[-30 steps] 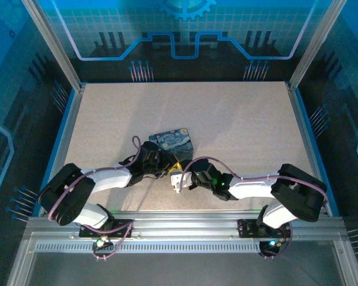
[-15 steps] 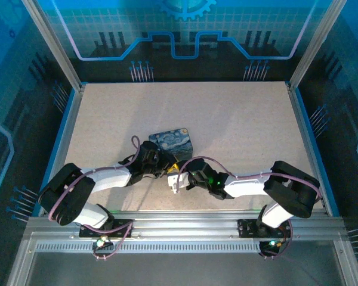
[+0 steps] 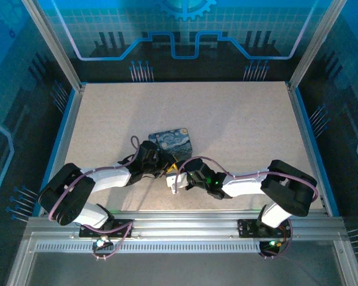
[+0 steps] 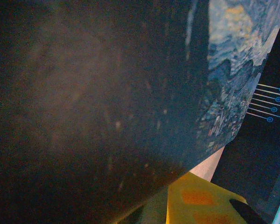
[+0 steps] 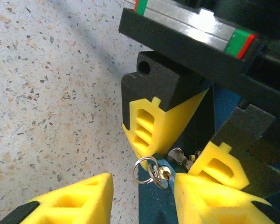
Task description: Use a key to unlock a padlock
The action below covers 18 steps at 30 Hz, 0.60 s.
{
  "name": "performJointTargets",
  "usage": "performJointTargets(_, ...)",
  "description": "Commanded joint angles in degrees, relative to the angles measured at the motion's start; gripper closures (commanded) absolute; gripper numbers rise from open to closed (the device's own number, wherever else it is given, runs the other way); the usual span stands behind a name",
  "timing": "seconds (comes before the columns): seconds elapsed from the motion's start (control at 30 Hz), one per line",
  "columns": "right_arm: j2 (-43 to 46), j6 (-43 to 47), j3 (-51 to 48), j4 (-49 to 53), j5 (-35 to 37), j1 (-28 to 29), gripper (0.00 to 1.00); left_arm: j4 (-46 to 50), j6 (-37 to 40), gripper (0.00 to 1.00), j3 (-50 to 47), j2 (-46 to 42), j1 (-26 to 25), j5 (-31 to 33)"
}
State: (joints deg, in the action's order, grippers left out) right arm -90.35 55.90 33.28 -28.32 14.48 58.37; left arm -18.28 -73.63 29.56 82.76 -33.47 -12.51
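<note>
The tiny padlock (image 5: 178, 157) is a dark metal lump pinched between the yellow fingertips of my left gripper (image 5: 179, 150), which is shut on it at the near corner of the printed case (image 3: 173, 142). The key (image 5: 161, 175), with a wire ring (image 5: 143, 169) on it, juts out from the padlock over the case's blue edge. My right gripper (image 5: 142, 186) is open, one yellow finger (image 5: 70, 200) left of the ring and the other finger (image 5: 210, 196) close by the key's right side. From above, the left gripper (image 3: 165, 167) and the right gripper (image 3: 176, 181) nearly meet.
The printed case (image 4: 130, 93) looms very close in the left wrist view, above one yellow finger (image 4: 200, 200). The speckled table (image 3: 238, 125) stretches bare behind and to the right. A blue rim (image 3: 310, 143) borders it, and a metal rail (image 3: 185, 217) runs along the near edge.
My right arm has crept left, its gripper staying close to the left gripper and the key. The left arm and the case have stayed put.
</note>
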Motion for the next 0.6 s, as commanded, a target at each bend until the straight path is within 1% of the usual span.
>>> performJointTargets(0.0, -0.8, 2.2, 1.9, -0.5, -1.1, 1.1, 0.60, -2.1, -0.6, 0.95, 2.1, -0.3, -0.4, -2.6)
performJointTargets(0.2, -0.4, 2.9, 1.2, -2.1, -1.2, 1.2, 0.62, -2.2, -1.2, 0.95, 2.1, -0.5, -0.3, -3.1)
performJointTargets(0.37, 0.1, 2.4, 1.4, -1.9, -2.7, 0.8, 0.65, -0.8, -0.9, 0.95, 2.8, -0.5, 0.0, -4.5)
performJointTargets(0.43, 0.1, 2.4, 1.9, -1.4, -2.8, 0.7, 0.71, -0.8, -0.9, 0.96, 2.8, -0.5, 0.1, -4.7)
performJointTargets(0.57, -0.4, 2.5, 2.4, -1.5, -2.4, 0.3, 0.76, -0.7, -1.1, 0.96, 2.8, -0.4, 0.1, -4.9)
